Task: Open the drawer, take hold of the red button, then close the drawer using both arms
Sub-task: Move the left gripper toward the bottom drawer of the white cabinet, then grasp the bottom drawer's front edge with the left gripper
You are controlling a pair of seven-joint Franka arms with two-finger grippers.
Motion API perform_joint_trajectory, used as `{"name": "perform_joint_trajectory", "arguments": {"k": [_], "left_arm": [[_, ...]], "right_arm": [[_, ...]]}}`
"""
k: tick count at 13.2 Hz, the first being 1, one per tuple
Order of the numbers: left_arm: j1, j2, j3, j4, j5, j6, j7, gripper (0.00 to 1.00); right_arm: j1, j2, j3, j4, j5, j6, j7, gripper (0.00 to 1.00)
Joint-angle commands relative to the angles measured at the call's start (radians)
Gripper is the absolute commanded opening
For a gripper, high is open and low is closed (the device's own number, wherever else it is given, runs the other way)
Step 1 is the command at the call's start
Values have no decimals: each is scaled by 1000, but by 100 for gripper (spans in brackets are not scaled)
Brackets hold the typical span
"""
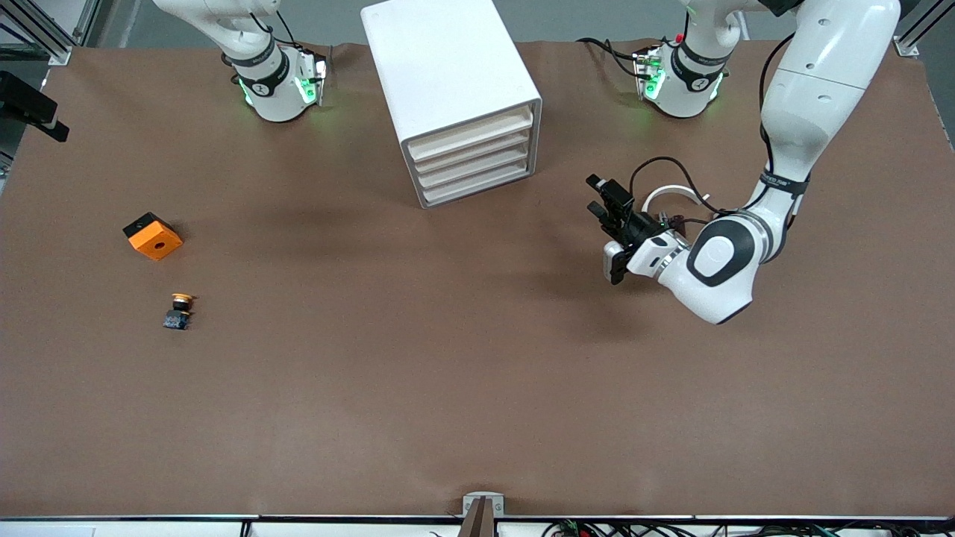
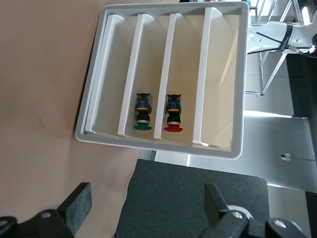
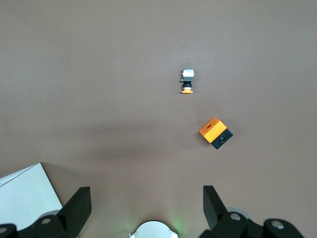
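Front view: brown table [image 1: 448, 358]; left tool [image 1: 606, 201] released, right tool [image 3: 143, 208] released.

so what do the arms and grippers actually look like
Both arms are glossy white with black joint discs; the left arm trails black cables and a white loop near its wrist. Green lights glow on both bases. The left gripper and right gripper have black fingers.

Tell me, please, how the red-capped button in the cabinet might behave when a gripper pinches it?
The red button lies on its side, and its round cap suggests it may roll. It looks small and rigid, probably light. The drawer's dividers leave little room, so fingers may nudge it sideways.
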Motion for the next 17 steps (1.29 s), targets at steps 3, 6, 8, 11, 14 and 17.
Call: {"name": "perform_joint_trajectory", "arguments": {"k": [3,6,8,11,14,17], "left_arm": [[-67,17,-2,-5,-84,40,-3,100],[-111,25,0,-5,-126,99,-3,100],[-140,28,0,-5,-156,119,-4,100],[-173,30,0,-7,-183,162,-4,100],[-206,30,0,-5,-194,183,-4,100],[-245,30,0,-7,-203,185,-3,82]], "right_arm": [[26,-25,-5,-23,-34,10,5,100],[24,-25,-5,-23,-32,12,6,100],[23,-25,-8,-23,-23,20,6,100],[23,-25,-10,-26,-15,20,15,100],[20,-28,-13,-28,-14,15,19,100],[20,-28,-14,-29,0,18,19,100]]}}
